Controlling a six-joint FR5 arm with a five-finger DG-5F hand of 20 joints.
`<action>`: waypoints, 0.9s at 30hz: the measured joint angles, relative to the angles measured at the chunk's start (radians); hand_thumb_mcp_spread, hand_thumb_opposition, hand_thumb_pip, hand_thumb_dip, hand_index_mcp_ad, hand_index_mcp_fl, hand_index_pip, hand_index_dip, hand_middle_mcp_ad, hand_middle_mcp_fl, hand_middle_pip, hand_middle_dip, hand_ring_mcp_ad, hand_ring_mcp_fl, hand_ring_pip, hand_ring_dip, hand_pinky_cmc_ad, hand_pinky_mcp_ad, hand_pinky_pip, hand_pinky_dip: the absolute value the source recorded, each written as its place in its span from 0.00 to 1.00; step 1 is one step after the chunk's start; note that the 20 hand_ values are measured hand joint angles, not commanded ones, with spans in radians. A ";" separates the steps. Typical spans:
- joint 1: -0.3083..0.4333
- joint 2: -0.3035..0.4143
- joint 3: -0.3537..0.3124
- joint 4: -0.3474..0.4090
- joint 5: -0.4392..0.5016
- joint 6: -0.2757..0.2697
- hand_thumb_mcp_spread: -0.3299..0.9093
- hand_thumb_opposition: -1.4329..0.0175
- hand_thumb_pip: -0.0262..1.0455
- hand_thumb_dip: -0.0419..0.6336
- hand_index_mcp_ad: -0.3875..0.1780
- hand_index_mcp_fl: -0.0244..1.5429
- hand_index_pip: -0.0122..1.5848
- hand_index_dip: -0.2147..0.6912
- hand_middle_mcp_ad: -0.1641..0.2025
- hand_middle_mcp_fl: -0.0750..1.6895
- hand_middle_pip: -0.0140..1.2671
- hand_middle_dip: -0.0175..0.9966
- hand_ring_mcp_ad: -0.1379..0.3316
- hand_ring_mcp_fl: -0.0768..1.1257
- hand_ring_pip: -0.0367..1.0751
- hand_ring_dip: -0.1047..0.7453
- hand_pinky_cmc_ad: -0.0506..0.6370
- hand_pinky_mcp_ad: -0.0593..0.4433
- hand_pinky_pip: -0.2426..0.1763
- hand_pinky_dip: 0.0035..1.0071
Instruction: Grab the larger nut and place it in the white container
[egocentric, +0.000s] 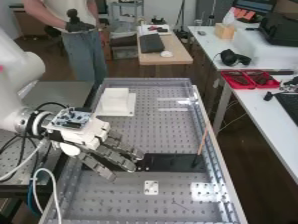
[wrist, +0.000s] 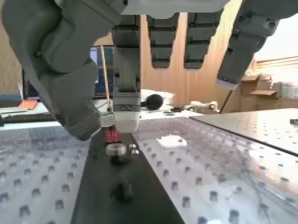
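The hand (egocentric: 110, 152) is over the left end of the black strip (egocentric: 169, 162) in the high view, its fingers straight and slanting down. In the wrist view the hand (wrist: 126, 95) hangs open, thumb apart from the fingers. A larger silvery nut (wrist: 116, 149) rests on the black strip (wrist: 110, 195) just beyond the thumb and nearest fingertip, touching neither. Close beside it are two small shiny screw heads. A white box-like container (egocentric: 115, 102) stands at the bench's far left, beyond the hand.
A small white plate with holes (egocentric: 151, 187) lies on the perforated bench, near the strip. A thin wooden stick (egocentric: 202, 142) stands at the strip's right end. Raised metal rails (egocentric: 219, 155) edge the bench. Red trays (egocentric: 249, 79) sit on a side table.
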 joint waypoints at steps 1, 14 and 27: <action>0.006 0.015 -0.004 0.003 0.000 0.002 0.54 0.43 0.72 0.36 0.57 0.25 0.96 0.29 0.62 0.06 0.12 0.20 0.57 0.06 0.24 0.23 0.56 0.70 0.33 0.73; 0.192 0.230 -0.038 -0.063 -0.059 0.025 0.54 0.43 0.72 0.36 0.57 0.25 0.96 0.30 0.62 0.07 0.12 0.20 0.57 0.06 0.22 0.23 0.56 0.70 0.34 0.71; 0.416 0.301 -0.012 -0.214 0.031 0.044 0.54 0.42 0.72 0.36 0.56 0.20 0.96 0.34 0.60 0.07 0.11 0.22 0.54 0.06 0.14 0.27 0.56 0.67 0.37 0.57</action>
